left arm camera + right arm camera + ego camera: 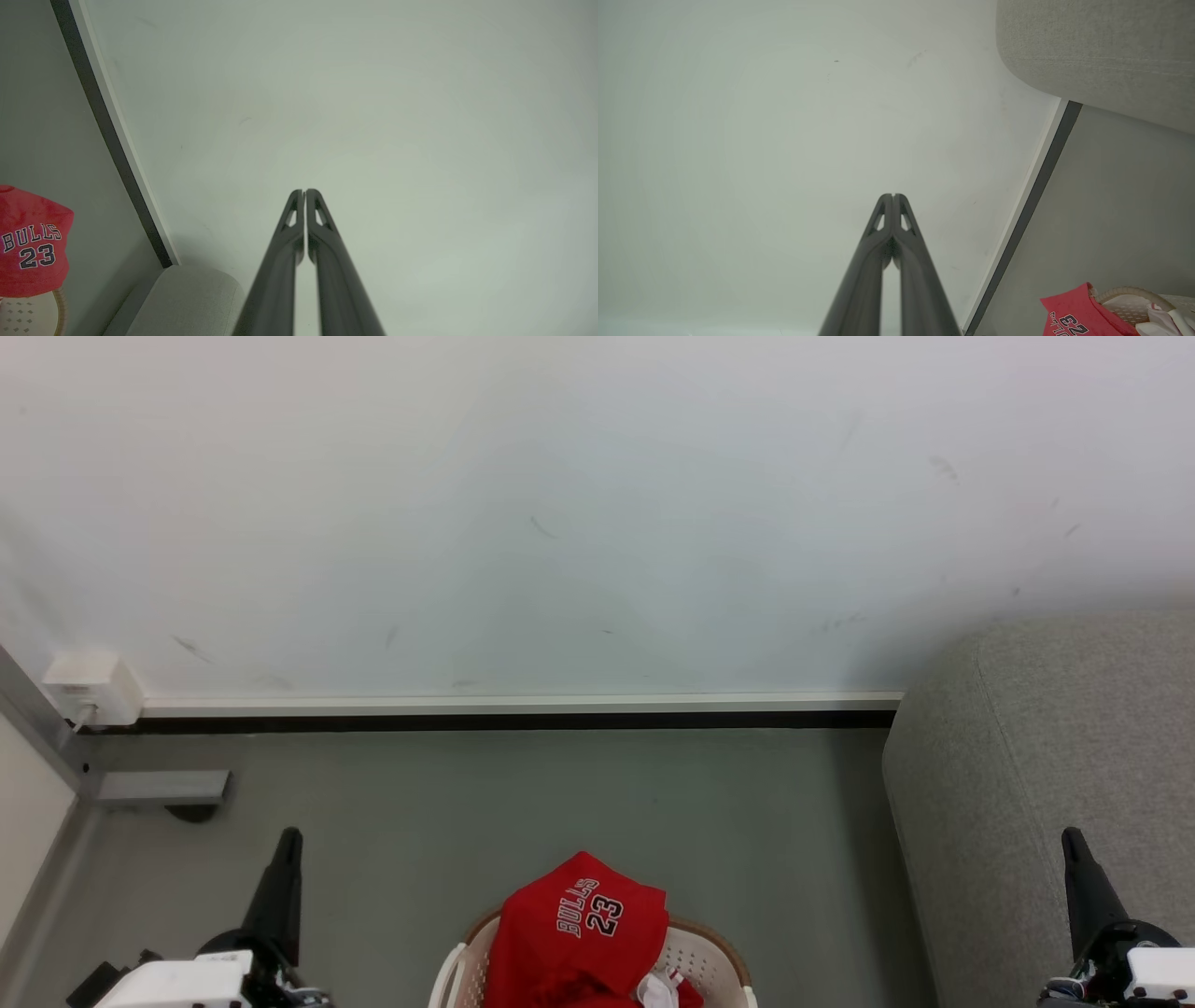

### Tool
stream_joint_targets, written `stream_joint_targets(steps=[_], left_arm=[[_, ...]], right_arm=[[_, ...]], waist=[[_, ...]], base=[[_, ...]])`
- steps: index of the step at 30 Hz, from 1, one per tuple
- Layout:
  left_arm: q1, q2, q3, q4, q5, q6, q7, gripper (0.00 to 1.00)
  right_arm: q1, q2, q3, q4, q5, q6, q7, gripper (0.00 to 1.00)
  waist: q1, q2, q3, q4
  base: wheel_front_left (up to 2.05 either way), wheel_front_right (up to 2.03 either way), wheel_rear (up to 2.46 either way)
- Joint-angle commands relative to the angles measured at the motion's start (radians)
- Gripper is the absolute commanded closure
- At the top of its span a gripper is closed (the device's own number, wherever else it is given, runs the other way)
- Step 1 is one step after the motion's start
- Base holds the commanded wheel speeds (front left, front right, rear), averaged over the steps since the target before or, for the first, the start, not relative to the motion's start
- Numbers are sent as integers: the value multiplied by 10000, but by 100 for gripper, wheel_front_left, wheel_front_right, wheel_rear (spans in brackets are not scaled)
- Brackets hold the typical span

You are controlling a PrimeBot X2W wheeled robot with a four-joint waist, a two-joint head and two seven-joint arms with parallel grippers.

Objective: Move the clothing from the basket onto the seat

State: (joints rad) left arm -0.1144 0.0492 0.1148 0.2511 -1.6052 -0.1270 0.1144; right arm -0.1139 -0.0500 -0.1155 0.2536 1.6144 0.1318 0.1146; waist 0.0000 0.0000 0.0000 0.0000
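The red "BULLS 23" clothing (579,933) is heaped in the white perforated basket (702,959) at the bottom centre of the head view, rising above its brown rim. The light-grey seat (1036,756) stands to the right of the basket. My left gripper (288,840) points up at the lower left, shut and empty, well left of the basket. At the lower right my right gripper (1070,840) is shut and empty in front of the seat. In the left wrist view the gripper (304,191) faces the wall, with the clothing (32,242) at the left edge. In the right wrist view the gripper (893,196) faces the wall, with the clothing (1078,312) low right.
A white wall with a white-and-black skirting board (513,709) runs behind the grey floor (560,803). A white socket box (91,689) and a grey bracket (163,788) sit at the far left by a wall corner. Open floor lies between basket and wall.
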Motion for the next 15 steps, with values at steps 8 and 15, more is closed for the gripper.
stream_joint_targets(steps=[8,15], left_arm=[[-64,21,17,-25,-121,-61,44,100],[-64,21,17,-25,-121,-61,44,100]], right_arm=[[-75,1,-41,-41,-73,-24,42,100],[-75,1,-40,-41,-73,-24,41,100]], waist=[[0,0,0,0],[0,0,0,0]], base=[[0,0,0],[0,0,0]])
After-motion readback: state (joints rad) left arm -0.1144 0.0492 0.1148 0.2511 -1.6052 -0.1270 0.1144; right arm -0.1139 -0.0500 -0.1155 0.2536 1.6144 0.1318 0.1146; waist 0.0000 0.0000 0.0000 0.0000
